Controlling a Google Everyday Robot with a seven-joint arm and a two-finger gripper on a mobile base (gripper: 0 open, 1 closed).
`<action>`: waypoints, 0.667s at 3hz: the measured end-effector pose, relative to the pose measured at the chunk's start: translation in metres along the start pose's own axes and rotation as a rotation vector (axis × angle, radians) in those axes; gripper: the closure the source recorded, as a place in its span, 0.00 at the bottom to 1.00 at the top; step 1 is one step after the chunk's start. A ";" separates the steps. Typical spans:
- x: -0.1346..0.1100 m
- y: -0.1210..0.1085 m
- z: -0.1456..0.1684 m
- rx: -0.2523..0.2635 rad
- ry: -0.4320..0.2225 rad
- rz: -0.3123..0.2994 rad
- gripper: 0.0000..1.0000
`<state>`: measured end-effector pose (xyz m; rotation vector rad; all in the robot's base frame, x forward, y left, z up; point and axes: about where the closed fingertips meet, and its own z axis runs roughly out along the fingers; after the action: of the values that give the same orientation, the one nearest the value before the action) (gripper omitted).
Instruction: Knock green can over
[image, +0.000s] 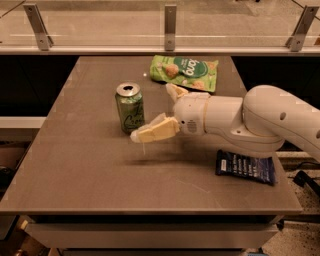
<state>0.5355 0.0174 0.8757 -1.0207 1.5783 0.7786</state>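
The green can stands upright on the brown table, left of centre, with its silver top and opening showing. My gripper reaches in from the right on a white arm and hovers just right of the can. Its two cream fingers are spread apart and hold nothing. The near finger has its tip close to the can's lower right side. The far finger is behind and to the right of the can. I cannot tell whether the near fingertip touches the can.
A flat green snack bag lies at the table's back, right of the can. A dark blue packet lies near the right front edge, under the arm. A glass railing runs behind the table.
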 end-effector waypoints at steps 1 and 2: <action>-0.007 0.002 0.017 0.008 -0.013 0.001 0.00; -0.013 0.005 0.037 0.005 -0.032 0.004 0.00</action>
<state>0.5474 0.0544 0.8795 -0.9967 1.5551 0.7897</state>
